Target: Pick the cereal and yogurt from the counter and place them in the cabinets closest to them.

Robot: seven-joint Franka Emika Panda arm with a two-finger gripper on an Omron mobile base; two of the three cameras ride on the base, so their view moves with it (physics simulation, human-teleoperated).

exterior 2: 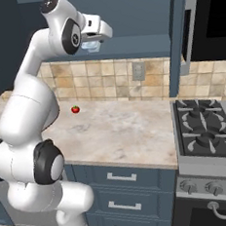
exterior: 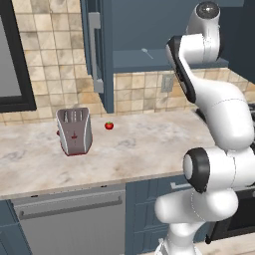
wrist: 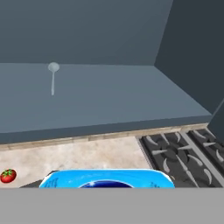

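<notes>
Yogurt [wrist: 106,179] cup pinched in our end effector [exterior 2: 94,44] before cabinet shelf [wrist: 100,100]; we judge it light, thin-walled, crushable; grip sides gently, keep upright.

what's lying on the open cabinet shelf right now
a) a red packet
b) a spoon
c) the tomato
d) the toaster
b) A spoon lies on the blue shelf of the open cabinet; the tomato and the toaster sit down on the counter.
</notes>
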